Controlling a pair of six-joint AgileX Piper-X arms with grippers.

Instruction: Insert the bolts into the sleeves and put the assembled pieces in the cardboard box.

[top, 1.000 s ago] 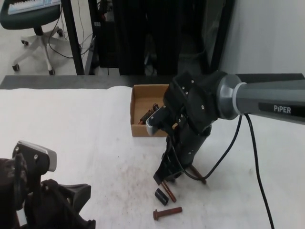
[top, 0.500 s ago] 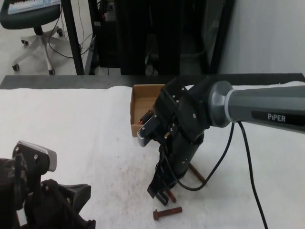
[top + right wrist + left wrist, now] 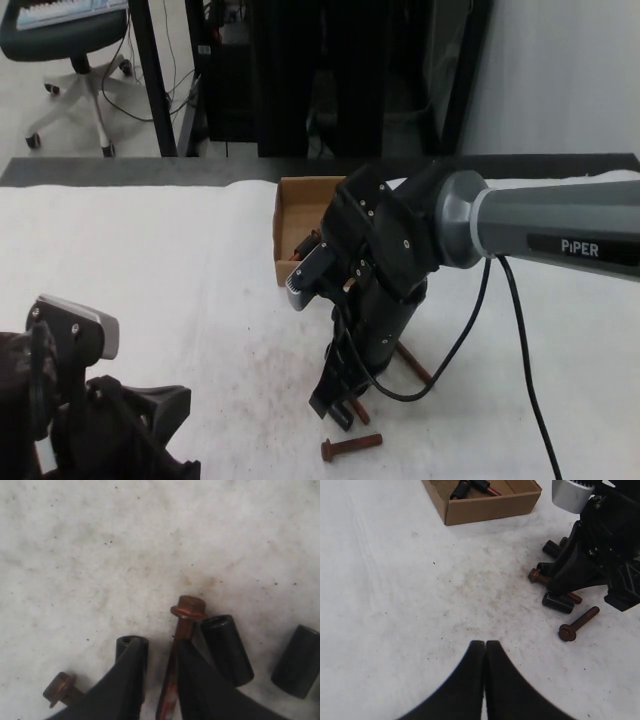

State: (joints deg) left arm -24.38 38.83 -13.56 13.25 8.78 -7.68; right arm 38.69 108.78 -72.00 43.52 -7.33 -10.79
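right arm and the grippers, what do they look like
The right arm is a grey tube with white lettering, a black wrist and a trailing black cable. The left arm is black with a light grey block. The right gripper and left gripper have black tapered fingers.

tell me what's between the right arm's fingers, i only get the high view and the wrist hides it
Observer: A bolt lies with its shaft between the right gripper's open fingers.
Operator: any sleeve near it
Observer: Yes, a black sleeve lies right beside the bolt's head.
Operator: left gripper holding anything
Observer: No, the left gripper has its fingers shut together, empty.
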